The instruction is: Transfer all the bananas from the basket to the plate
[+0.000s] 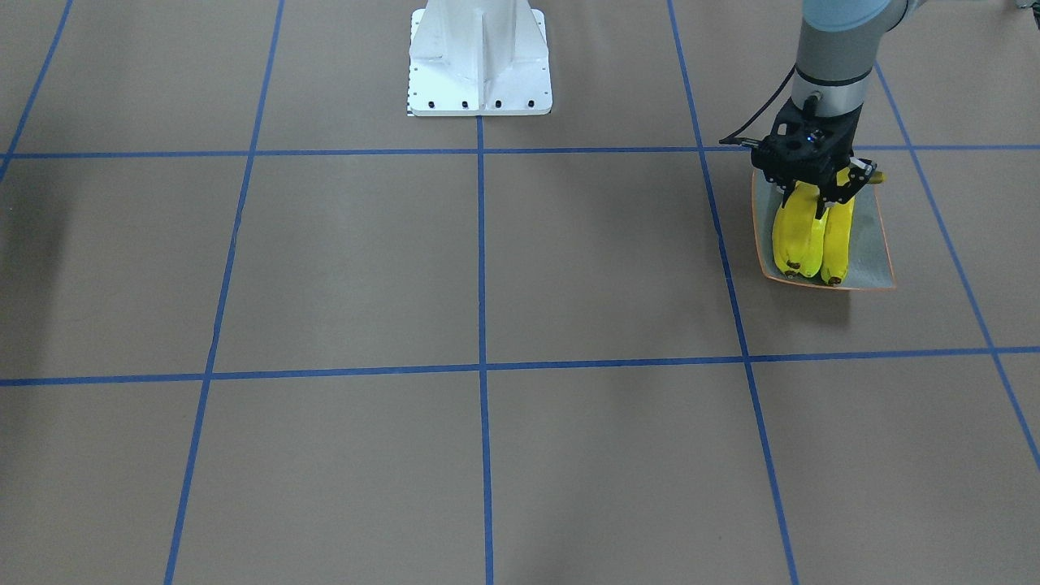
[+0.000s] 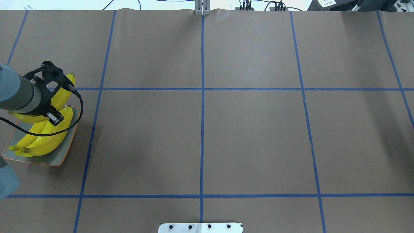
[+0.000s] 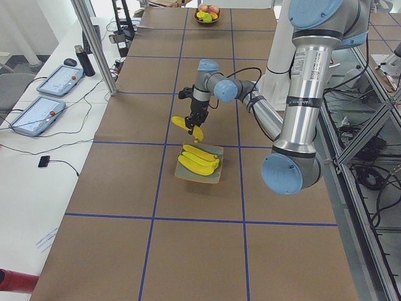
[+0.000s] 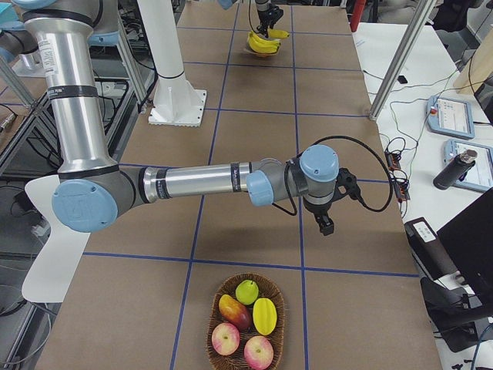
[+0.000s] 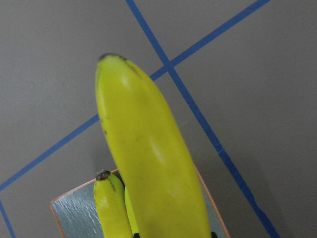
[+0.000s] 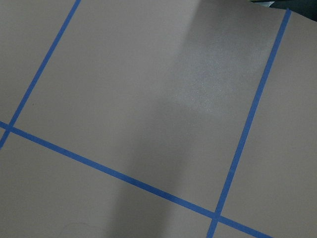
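Note:
My left gripper is shut on a yellow banana, holding it crosswise a little above the far end of the plate. That banana fills the left wrist view, over the plate's orange-rimmed corner. More bananas lie side by side on the grey-blue plate. The basket, at the other end of the table, holds apples and other fruit, with no banana showing in it. My right gripper hangs over bare table past the basket; I cannot tell whether it is open or shut.
The robot's white base stands at the table's middle edge. Blue tape lines grid the brown table cover. Tablets and a bottle sit on a side bench beyond the table.

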`<action>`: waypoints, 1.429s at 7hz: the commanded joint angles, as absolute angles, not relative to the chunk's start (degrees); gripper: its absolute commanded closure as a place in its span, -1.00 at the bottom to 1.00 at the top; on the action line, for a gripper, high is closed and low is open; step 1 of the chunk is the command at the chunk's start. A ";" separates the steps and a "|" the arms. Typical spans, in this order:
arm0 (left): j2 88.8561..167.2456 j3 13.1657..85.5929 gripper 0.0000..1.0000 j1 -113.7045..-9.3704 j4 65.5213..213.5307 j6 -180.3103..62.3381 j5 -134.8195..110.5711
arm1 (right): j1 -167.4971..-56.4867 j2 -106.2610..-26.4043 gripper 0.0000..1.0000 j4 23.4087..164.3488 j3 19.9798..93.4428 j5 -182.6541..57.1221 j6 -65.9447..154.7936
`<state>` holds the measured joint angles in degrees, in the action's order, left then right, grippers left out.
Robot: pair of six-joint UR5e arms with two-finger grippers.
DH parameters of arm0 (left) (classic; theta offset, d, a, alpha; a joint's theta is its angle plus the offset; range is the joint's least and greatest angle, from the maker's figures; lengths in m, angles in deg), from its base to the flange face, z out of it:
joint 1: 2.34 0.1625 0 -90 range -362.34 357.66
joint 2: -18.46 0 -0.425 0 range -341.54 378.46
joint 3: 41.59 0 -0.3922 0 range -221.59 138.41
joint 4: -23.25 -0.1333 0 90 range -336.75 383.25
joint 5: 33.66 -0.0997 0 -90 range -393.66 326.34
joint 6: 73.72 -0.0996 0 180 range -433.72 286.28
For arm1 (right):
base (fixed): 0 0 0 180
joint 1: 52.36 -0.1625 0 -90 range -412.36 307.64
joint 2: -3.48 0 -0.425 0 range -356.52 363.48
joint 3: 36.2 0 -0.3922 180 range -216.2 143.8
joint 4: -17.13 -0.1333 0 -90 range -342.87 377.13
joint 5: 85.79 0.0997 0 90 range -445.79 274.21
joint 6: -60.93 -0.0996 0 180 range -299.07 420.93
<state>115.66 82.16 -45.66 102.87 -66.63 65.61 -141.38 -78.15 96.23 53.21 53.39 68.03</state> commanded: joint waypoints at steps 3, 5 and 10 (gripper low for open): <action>113.75 78.66 1.00 -52.59 103.05 -99.21 77.73 | -141.39 -78.26 -1.00 96.23 53.10 52.38 68.04; 109.97 76.54 1.00 -55.16 103.14 -109.79 82.87 | -141.83 -79.40 -1.00 96.23 52.93 51.85 69.18; 108.72 71.44 0.83 -54.46 112.19 -118.19 90.79 | -142.89 -79.93 -1.00 96.15 52.93 51.67 69.45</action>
<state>108.37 72.57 -54.65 111.12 -117.01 89.84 -142.64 -79.88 96.16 52.92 51.68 69.44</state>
